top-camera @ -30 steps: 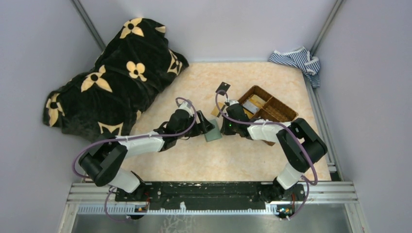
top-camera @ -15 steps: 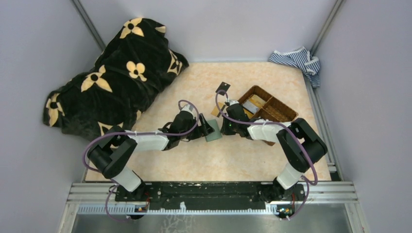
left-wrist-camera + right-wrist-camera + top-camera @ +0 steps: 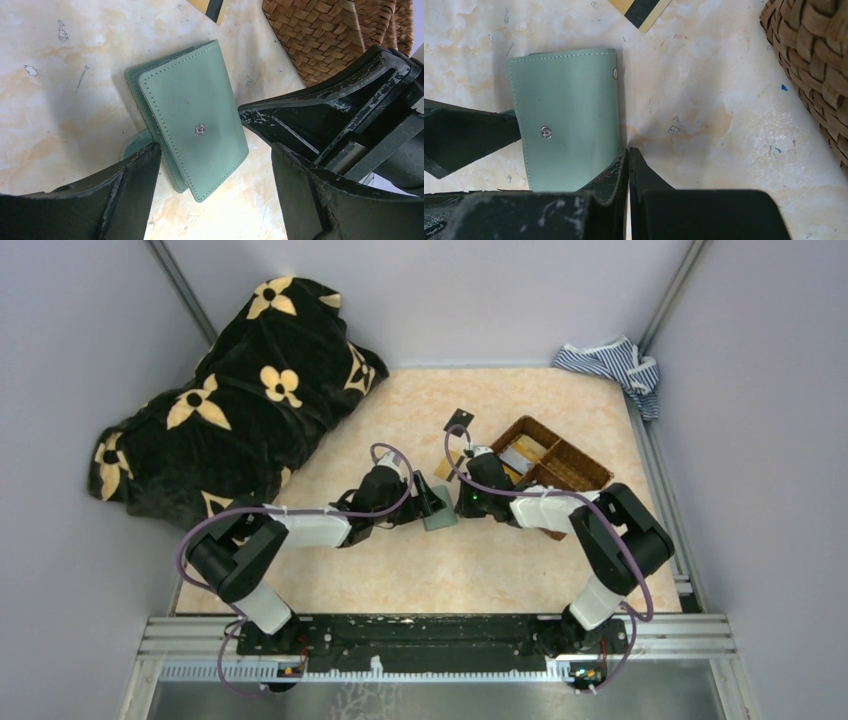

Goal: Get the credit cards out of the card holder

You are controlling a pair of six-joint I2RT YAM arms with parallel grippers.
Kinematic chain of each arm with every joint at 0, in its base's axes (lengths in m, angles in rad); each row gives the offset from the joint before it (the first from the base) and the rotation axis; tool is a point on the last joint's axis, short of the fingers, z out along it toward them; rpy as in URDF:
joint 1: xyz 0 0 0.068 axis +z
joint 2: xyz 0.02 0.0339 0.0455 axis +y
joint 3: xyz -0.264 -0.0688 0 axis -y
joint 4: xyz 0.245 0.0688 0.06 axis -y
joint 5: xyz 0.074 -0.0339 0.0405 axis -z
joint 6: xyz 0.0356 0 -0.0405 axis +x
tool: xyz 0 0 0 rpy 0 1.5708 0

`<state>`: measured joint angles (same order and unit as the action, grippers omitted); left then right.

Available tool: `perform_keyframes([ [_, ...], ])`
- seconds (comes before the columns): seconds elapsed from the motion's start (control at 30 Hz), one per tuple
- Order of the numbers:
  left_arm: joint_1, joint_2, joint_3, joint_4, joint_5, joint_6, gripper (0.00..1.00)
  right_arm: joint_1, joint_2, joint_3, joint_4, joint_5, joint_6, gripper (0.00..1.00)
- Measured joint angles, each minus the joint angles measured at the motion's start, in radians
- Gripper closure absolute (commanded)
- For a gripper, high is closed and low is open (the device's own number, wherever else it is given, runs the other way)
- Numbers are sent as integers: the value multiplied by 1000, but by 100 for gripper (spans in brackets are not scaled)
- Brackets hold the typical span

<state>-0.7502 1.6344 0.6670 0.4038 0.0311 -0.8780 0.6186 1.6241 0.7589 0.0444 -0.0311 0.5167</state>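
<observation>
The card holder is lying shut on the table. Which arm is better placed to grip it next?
Left. The left end effector is open, its fingers straddling the closed card holder. The right end effector is shut, tips only against the holder's edge, so it would probably need to back off and open first.

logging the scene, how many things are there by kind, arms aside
cards: about 5 (black card, gold striped card, pale card and two yellowish ones in the woven basket)
green wallet: 1
woven basket: 1
cloths: 2 (flowered black blanket, striped cloth)
total: about 9
</observation>
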Motion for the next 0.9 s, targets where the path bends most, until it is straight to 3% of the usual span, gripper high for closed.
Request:
perform_keyframes([
  [0.9,-7,77,119,89,106,-58,15,-16,-4,-53,101,-56,31,100],
])
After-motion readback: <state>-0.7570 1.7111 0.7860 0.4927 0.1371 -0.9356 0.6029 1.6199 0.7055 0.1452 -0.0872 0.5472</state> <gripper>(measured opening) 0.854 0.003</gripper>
